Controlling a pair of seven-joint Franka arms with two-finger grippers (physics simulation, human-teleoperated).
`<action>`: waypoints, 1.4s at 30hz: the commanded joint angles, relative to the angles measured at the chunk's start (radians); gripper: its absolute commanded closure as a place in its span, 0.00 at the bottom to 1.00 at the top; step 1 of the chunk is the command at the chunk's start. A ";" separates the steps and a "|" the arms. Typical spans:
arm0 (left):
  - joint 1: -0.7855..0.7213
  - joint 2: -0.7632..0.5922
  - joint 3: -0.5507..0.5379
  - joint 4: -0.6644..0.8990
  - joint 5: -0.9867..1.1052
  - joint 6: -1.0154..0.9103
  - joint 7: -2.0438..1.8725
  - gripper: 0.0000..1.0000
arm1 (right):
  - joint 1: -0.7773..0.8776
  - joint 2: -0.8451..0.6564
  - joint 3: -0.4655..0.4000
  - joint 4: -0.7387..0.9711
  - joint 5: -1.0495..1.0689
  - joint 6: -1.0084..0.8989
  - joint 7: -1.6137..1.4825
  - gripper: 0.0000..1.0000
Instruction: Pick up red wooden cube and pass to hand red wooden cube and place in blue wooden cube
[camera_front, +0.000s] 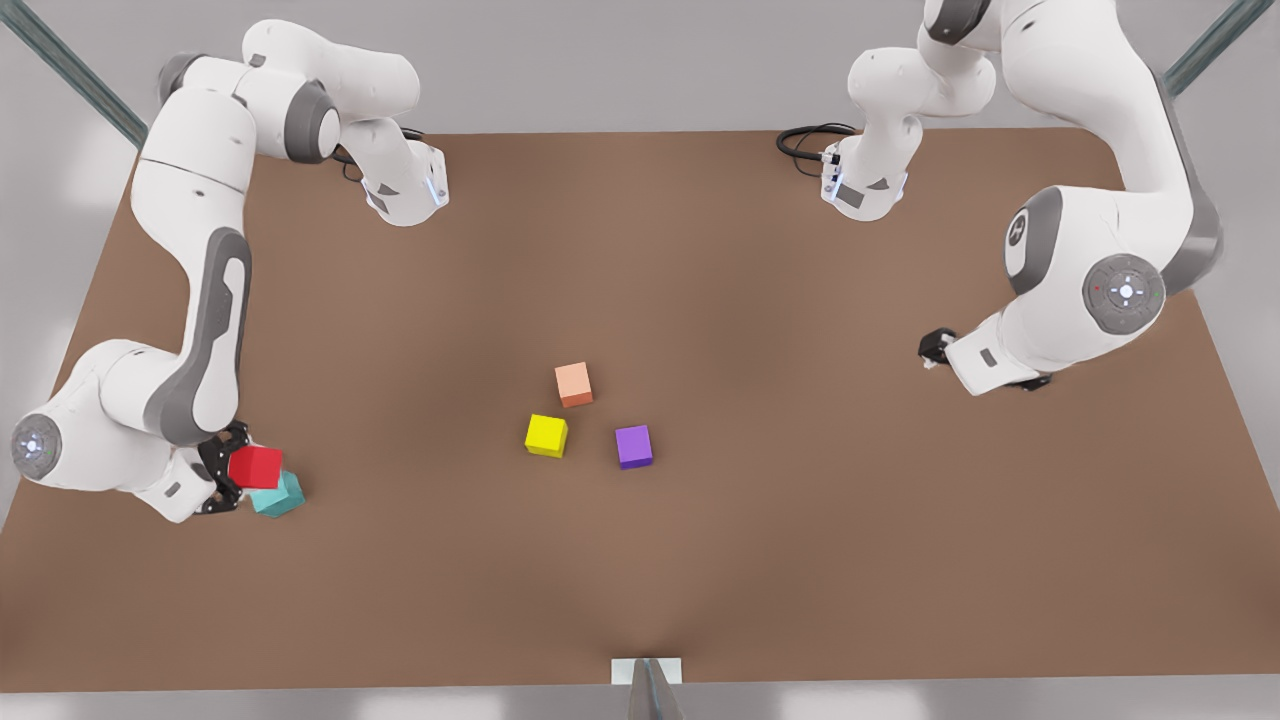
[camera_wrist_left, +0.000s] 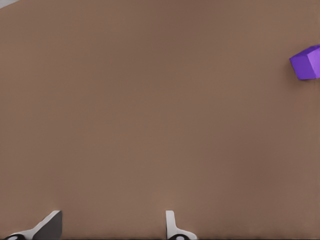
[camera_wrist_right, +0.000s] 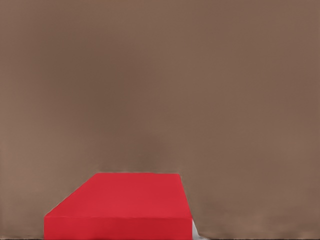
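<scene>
Red wooden cube (camera_front: 255, 466) sits clamped in the right gripper (camera_front: 222, 470) at lower left, right over the blue wooden cube (camera_front: 280, 496). Left gripper (camera_front: 936, 346) hangs open at the right, over bare table (camera_front: 800, 520).

White glossy arm shells, grey joint bands, round lit joint caps, black looped base cables, black gripper fingers.
</scene>
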 joint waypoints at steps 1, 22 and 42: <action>-0.015 0.007 0.003 0.000 -0.011 -0.071 -0.139 0.00 | 0.001 0.016 -0.015 0.005 -0.133 0.095 0.523 0.34; -0.024 0.053 0.003 0.000 -0.017 -0.073 -0.139 0.00 | 0.015 0.099 -0.026 -0.164 0.017 0.356 0.602 0.34; -0.021 0.068 0.006 0.001 -0.019 -0.070 -0.134 0.00 | 0.014 0.100 -0.024 -0.211 0.019 0.391 0.602 0.00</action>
